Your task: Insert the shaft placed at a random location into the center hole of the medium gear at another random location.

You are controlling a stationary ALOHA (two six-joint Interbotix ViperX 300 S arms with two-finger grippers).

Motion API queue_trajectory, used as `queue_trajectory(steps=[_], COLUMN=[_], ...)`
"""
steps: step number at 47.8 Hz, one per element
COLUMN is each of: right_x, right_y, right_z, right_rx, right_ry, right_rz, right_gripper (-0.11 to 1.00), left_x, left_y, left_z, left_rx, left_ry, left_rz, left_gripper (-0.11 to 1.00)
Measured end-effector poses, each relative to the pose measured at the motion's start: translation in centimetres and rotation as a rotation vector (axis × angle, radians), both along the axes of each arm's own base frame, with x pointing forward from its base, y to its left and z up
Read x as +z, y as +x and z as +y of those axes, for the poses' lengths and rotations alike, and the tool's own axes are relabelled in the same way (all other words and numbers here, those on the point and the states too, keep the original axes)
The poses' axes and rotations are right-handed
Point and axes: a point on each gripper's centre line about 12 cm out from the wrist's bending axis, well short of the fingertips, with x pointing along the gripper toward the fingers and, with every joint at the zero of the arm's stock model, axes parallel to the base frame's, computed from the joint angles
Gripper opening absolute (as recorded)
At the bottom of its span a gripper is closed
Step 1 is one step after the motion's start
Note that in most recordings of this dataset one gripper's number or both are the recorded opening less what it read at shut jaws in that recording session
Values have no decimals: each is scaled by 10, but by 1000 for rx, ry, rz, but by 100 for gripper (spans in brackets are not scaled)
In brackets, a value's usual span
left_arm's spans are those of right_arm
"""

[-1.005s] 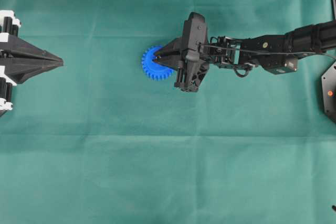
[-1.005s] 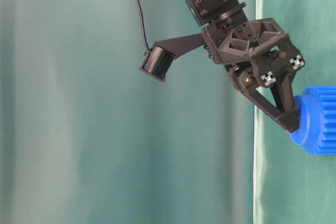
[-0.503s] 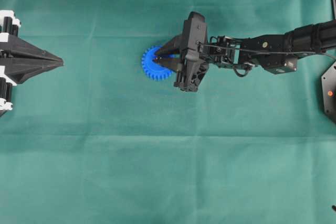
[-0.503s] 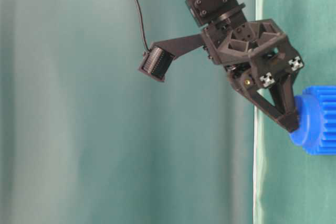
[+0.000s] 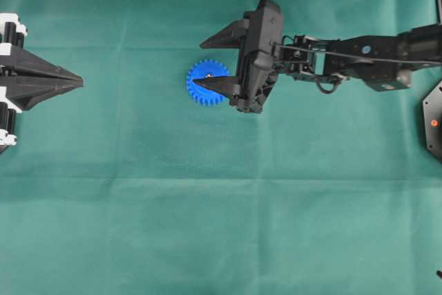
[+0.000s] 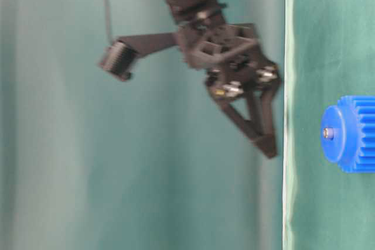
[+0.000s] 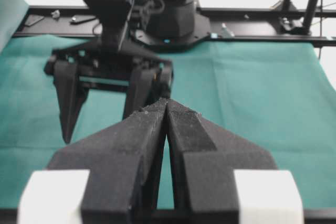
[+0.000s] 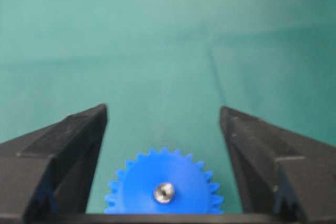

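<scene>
Left gripper (image 5: 81,83): at the left edge of the green cloth (image 5: 207,226), its 2 black fingers pressed tip to tip with nothing between them; the left wrist view confirms the closed seam (image 7: 167,109). It sits well apart from the gear.

Medium gear (image 5: 208,82): bright blue, lying flat on the cloth in the far half of the tabletop, slightly left of centre in the overhead view. The table-level view shows its raised hub (image 6: 334,134) facing away from the cloth.

Shaft (image 8: 164,192): a small silvery pin seated in the center hole (image 5: 208,73) of the hub, its rounded end showing proud of the hub face. The same end is visible in the table-level view (image 6: 329,133). Nothing is touching it.

Right gripper (image 5: 206,62): released, jaws spread wide, 1 fingertip (image 5: 204,44) beyond the gear's far side and the other over the gear's near rim in the overhead view. The table-level view shows the gripper (image 6: 268,144) clear of the hub, apart from gear and shaft, and blurred. In the right wrist view both fingers (image 8: 63,145) flank the gear without contact.
</scene>
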Motion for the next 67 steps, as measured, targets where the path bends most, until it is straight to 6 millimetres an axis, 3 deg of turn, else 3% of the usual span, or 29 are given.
queue_trajectory(steps=[9,25,51,67], right_x=[27,44,57,60], right_y=[-11,-50,-132,-151], right_z=[2,8,20,23], right_rx=[3,5,5,6], right_ry=[-2,-6,-12,-10], right_rz=[-4,-25,-70,-61], right_gripper=[85,85,85,85], left_x=[0,0,-1,0], left_y=[0,0,0,0], left_z=[0,0,0,0], left_rx=[0,0,0,2], left_ry=[0,0,0,0], left_rz=[-2,0,2,3], left_gripper=[0,0,0,0])
